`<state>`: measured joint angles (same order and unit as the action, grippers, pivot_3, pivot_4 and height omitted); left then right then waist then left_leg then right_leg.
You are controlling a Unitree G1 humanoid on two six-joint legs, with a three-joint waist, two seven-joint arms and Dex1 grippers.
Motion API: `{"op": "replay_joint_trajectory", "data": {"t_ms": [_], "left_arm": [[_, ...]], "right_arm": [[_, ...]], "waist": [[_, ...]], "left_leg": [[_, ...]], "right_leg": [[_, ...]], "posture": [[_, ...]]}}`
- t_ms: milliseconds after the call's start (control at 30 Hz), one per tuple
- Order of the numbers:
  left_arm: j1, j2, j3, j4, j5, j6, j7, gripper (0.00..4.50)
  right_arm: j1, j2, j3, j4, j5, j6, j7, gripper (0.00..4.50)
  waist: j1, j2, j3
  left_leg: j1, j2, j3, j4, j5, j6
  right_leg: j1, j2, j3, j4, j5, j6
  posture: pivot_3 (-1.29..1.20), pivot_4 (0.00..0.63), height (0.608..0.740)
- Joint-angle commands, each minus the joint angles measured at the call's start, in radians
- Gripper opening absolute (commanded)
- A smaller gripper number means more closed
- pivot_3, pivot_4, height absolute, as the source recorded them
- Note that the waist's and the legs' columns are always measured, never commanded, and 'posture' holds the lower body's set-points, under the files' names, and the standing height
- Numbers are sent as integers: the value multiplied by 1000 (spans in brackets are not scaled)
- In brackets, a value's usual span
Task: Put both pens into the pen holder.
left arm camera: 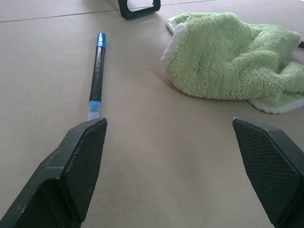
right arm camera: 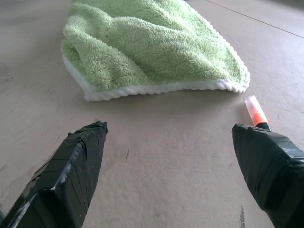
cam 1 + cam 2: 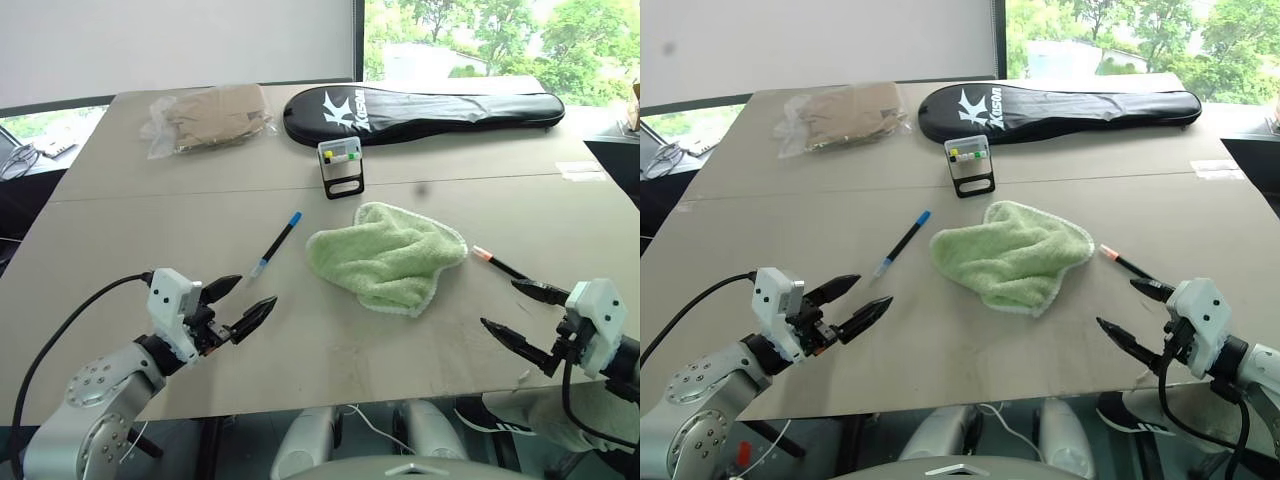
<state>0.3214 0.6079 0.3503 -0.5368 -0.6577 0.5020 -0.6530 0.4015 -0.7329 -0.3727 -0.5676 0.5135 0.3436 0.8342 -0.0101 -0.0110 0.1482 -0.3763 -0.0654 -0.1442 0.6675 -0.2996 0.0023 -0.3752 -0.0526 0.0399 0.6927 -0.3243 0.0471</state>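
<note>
**Hovering wide apart, both grippers empty, pens on the table**

Spreading its two black fingers wide, the left gripper [image 3: 243,300] hangs just above the table [image 3: 120,230] with nothing between its jaws. The blue-ended pen [image 3: 277,243] lies flat just ahead of the gripper's outer finger, its clear cap end nearest that fingertip (close, though whether they touch cannot be told) and its blue end pointing away toward the pen holder [image 3: 341,168].

The right gripper [image 3: 508,308] is likewise released, jaws fully apart and holding nothing. The orange-tipped pen [image 3: 497,263] lies beside its outer finger; in the right wrist view the orange-pink tip [image 2: 255,110] shows just past that fingertip while the barrel is hidden behind it.

Ahead of both grippers, between the two pens, sits a crumpled green towel [image 3: 388,254]. The pen holder stands upright beyond the towel, well apart from either pair of jaws, just in front of a long black racket bag [image 3: 420,112]. A plastic-wrapped brown package [image 3: 208,117] lies at the far left.
</note>
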Motion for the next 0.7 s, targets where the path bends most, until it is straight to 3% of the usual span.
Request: {"op": "replay_joint_trajectory", "data": {"t_ms": [33, 233, 367, 500, 600, 700], "left_arm": [[-26, 16, 23, -29, -18, 0, -5, 4383], [-165, 67, -36, -62, -51, 64, -8, 4383], [-360, 131, -152, -103, -49, 180, 27, 4383], [-651, 209, -345, -58, -39, 405, 21, 4383], [-838, 175, -442, 49, -37, 491, 0, 4383], [-1009, 156, -702, 213, 122, 463, -118, 4383]], "right_arm": [[-13, 22, -19, -27, -3, -38, -13, 4500], [-57, 49, 15, -74, -16, -6, -82, 4500], [-63, 40, 7, -104, 26, 20, -67, 4500], [-1, 31, -34, -161, 81, -31, 28, 4500], [7, 32, -55, -189, 119, -27, 32, 4500], [36, 51, -45, -215, 99, -39, 14, 4500]], "waist": [[0, 0, 0], [2, 0, 0], [5, 0, 0], [19, 0, 1], [11, -1, 1], [7, -1, 2]], "left_leg": [[0, 0, 0, 0, 0, 0], [0, 0, 0, 0, 0, 0], [-1, 0, -1, 0, 0, 0], [-1, 0, -1, 1, 0, 0], [-1, -1, 1, 1, 0, 0], [-2, -1, 0, 2, 0, 0]], "right_leg": [[0, 0, 0, 0, 0, 0], [0, 0, 0, 0, 0, 0], [-1, 0, -1, 0, 0, 0], [-1, 1, -1, 1, 0, 0], [-1, 1, -1, 1, 0, 0], [-1, 2, -2, 2, 0, 0]], "posture": [[0, 150, 740], [0, 150, 740], [0, 150, 740], [0, 150, 740], [0, 150, 740], [0, 150, 740]]}}
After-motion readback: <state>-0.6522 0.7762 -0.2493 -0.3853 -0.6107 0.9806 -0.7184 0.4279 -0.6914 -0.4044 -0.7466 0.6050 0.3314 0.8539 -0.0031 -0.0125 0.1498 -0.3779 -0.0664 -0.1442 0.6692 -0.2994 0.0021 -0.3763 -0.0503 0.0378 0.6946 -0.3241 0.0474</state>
